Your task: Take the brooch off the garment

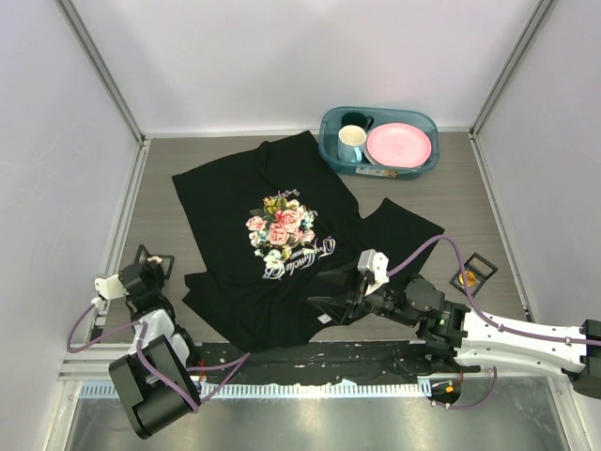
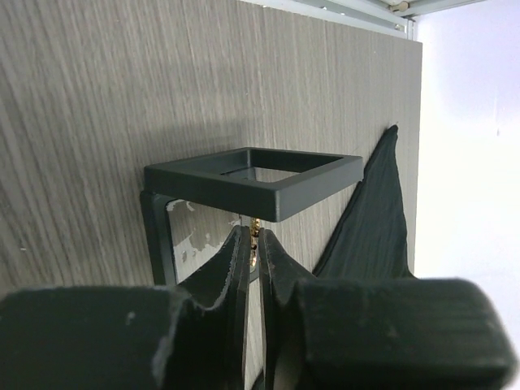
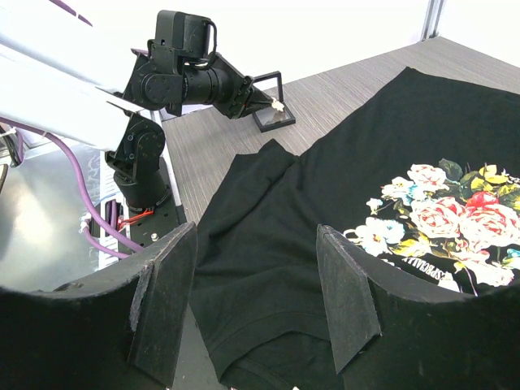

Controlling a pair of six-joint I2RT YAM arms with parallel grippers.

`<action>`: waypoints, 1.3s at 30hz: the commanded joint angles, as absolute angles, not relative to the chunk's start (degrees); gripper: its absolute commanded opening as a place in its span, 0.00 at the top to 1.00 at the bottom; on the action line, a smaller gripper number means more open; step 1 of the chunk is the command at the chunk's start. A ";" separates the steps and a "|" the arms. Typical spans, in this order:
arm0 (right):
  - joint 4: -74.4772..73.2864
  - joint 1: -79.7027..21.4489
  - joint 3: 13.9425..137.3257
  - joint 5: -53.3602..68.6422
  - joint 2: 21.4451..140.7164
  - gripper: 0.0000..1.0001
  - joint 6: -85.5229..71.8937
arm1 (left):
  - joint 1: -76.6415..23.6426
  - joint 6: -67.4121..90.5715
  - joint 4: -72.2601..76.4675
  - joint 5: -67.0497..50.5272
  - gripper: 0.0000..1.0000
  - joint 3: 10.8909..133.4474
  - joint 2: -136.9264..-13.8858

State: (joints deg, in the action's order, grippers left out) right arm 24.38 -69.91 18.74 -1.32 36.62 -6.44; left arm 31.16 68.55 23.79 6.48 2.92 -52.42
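The garment [image 1: 235, 197] is a black T-shirt with a rose print, lying flat mid-table; it also shows as the garment [image 3: 341, 179] and a black corner of cloth [image 2: 374, 211]. A small round orange-yellow brooch [image 1: 463, 278] lies off the shirt, inside a black frame at the right. My left gripper [image 2: 253, 231] hangs over another small black square frame [image 2: 268, 183]. Its jaws are almost together on a tiny gold-coloured piece, and I cannot tell what that piece is. My right gripper [image 3: 256, 236] is open above the shirt's collar end, holding nothing.
A teal basin [image 1: 329, 127] at the back right holds a mug [image 1: 352, 143] and a pink plate [image 1: 399, 146]. The right-hand black frame [image 1: 481, 267] stands near the right wall. The left frame [image 1: 150, 256] sits by the left wall. White walls enclose the table.
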 commanded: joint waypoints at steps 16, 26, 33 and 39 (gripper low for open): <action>28.21 -69.87 18.46 -0.79 35.95 0.34 -7.47 | 31.55 66.45 12.67 8.26 0.55 4.04 -45.19; 28.21 -69.87 18.46 -0.79 35.77 0.35 -7.65 | 31.46 66.18 0.18 8.17 0.27 5.18 -36.12; 28.21 -69.87 18.54 0.79 35.86 0.35 -7.56 | 31.55 65.39 -5.27 4.75 0.23 8.78 -35.16; 27.69 -69.87 18.81 0.44 36.47 0.35 -7.47 | 31.46 65.30 -10.36 1.32 0.22 12.65 -32.87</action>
State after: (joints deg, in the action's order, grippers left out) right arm 25.23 -69.91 18.15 0.14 36.62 -7.09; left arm 31.20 66.59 -5.61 4.67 8.05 -34.48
